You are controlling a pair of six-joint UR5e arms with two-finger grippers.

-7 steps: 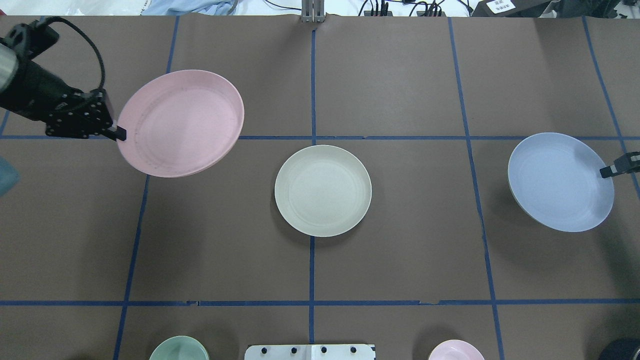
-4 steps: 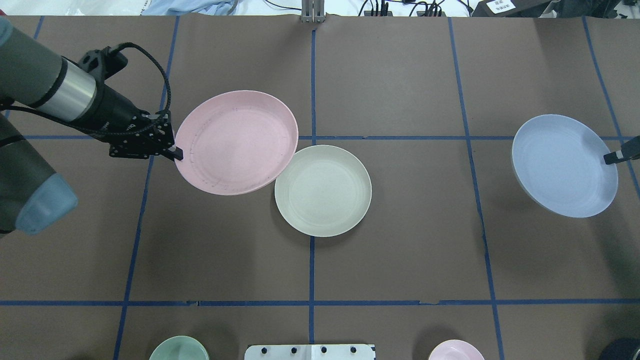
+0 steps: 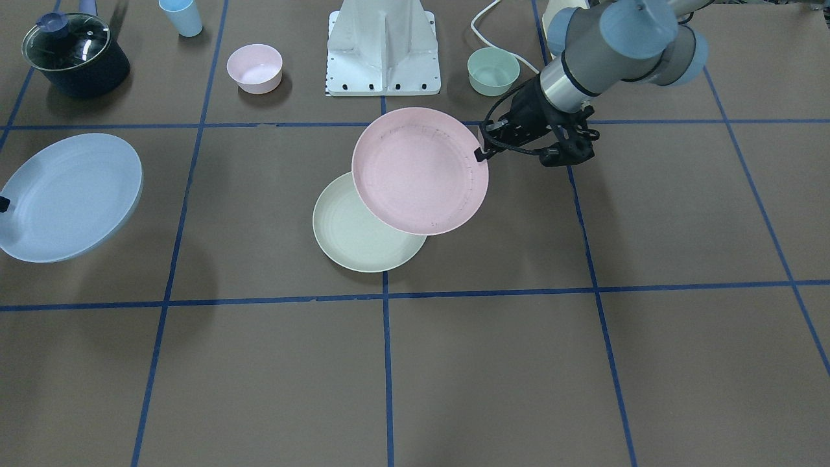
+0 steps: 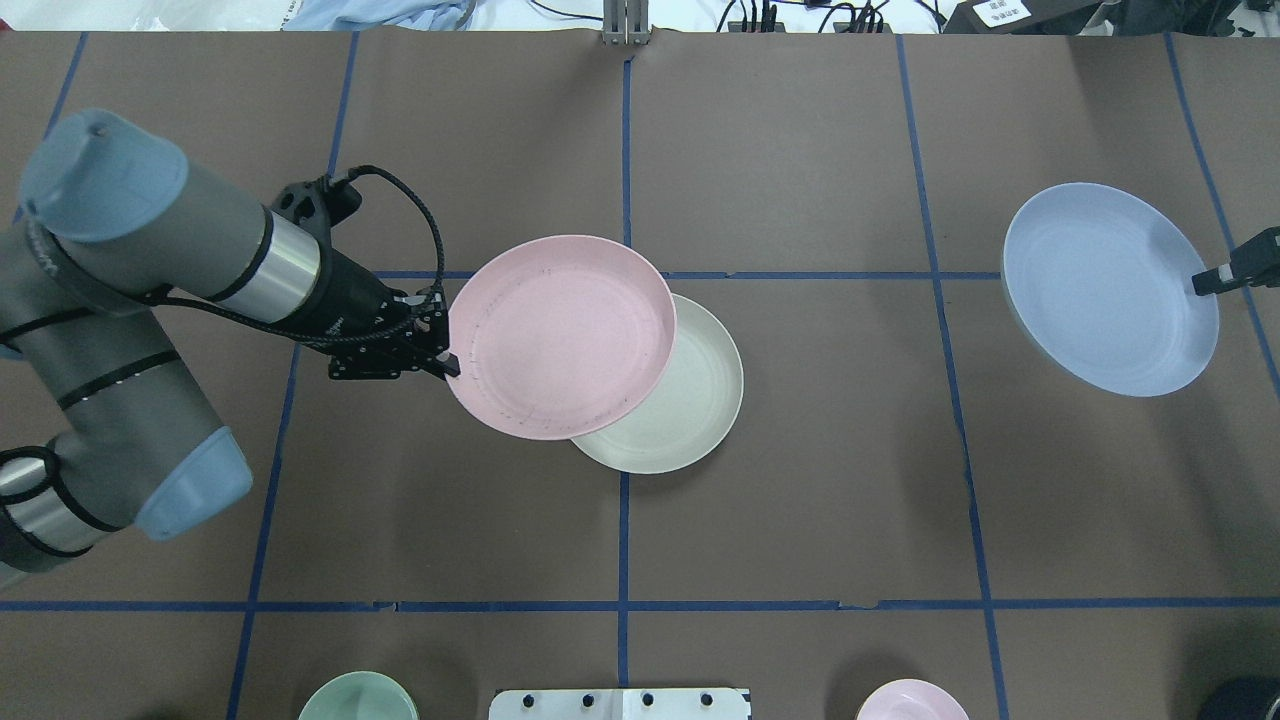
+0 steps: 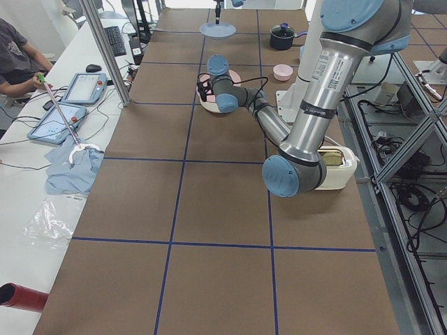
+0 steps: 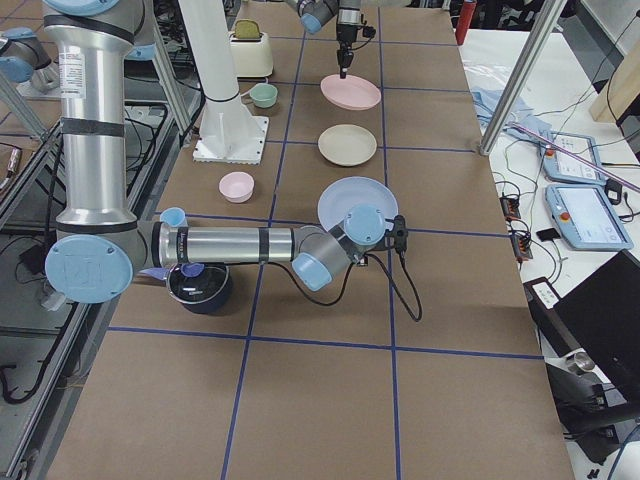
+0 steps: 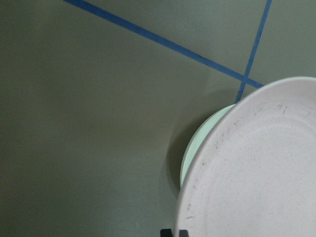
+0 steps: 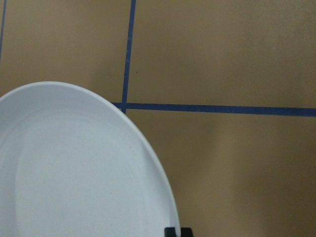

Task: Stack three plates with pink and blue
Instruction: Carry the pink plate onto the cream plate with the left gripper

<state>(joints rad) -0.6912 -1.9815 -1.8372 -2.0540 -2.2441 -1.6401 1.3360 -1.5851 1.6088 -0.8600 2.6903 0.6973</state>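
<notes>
The pale pink plate (image 4: 560, 335) hangs in the air, held by its left rim, and partly overlaps the cream-green plate (image 4: 690, 400) that lies flat at the table's middle. My left gripper (image 4: 452, 365) is shut on the pink plate's rim. The same pair shows in the front view: pink plate (image 3: 418, 172), cream-green plate (image 3: 353, 237), left gripper (image 3: 480, 154). The light blue plate (image 4: 1105, 290) is held tilted above the table at the right. My right gripper (image 4: 1200, 283) is shut on its right rim. The blue plate also shows in the front view (image 3: 65, 194).
A green bowl (image 3: 493, 70) and a small pink bowl (image 3: 254, 67) flank the white robot base (image 3: 382, 48). A dark lidded pot (image 3: 72, 55) and a light blue cup (image 3: 181, 16) stand at the robot's right. Blue tape lines cross the brown table.
My left arm has carried the pink plate rightward until it overlaps the cream-green plate. My right arm has lifted the blue plate up and away from the robot.
</notes>
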